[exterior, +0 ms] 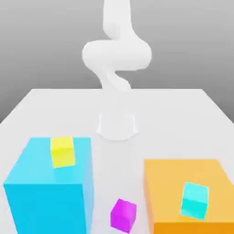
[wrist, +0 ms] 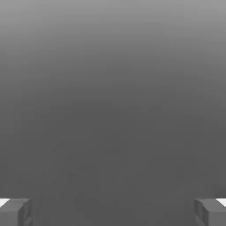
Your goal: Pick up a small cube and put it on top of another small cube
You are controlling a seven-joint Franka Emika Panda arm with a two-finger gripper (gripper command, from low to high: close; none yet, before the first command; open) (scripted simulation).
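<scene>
In your exterior view, the small magenta cube point(exterior: 123, 215) sits on the white table point(exterior: 45, 109) between the big cyan block point(exterior: 45, 192), which carries the small yellow cube point(exterior: 62, 151), and the orange block point(exterior: 169, 192) bearing a small cyan cube point(exterior: 194, 199). In your hand view, the gripper point(wrist: 113, 212) has its fingertips point(wrist: 15, 212) spread wide, pinching nothing.

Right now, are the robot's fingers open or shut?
Open. In the hand view the two fingers stand far apart at opposite edges of the picture, with nothing but bare grey background between them, so nothing is held.
</scene>
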